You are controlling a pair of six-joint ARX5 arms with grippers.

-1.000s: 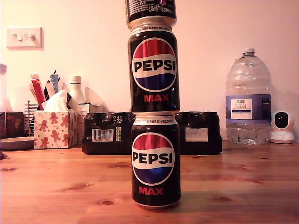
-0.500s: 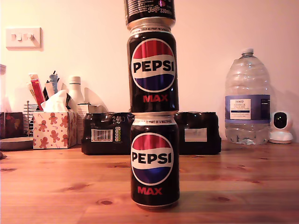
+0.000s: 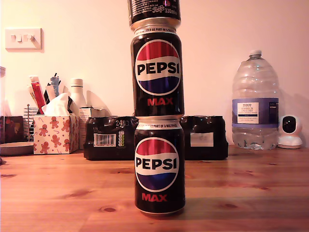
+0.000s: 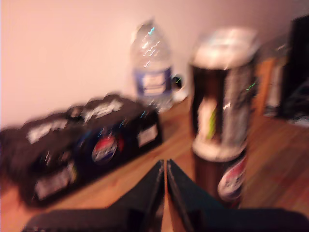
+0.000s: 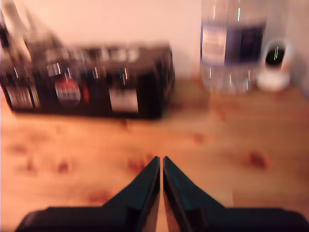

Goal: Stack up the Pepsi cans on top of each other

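stack: three black aluminium Pepsi Max cans are standing in one upright column on the wooden surface (image 3: 58, 193), mid exterior view
bottom can (image 3: 160, 166): sitting on the surface, logo facing the camera
middle can (image 3: 157, 72): resting on the bottom can's silver top
top can (image 3: 154, 12): sitting on the middle can, cropped by the frame edge
my first end effector (image 4: 165, 166): jaws pressed together, gripping nothing, hanging near the stack; view blurred
my second end effector (image 5: 161, 163): jaws closed, empty, hovering over bare wood
behind: black shrink-wrapped multipack of cans (image 3: 108, 137), large clear plastic water bottle (image 3: 256, 101)
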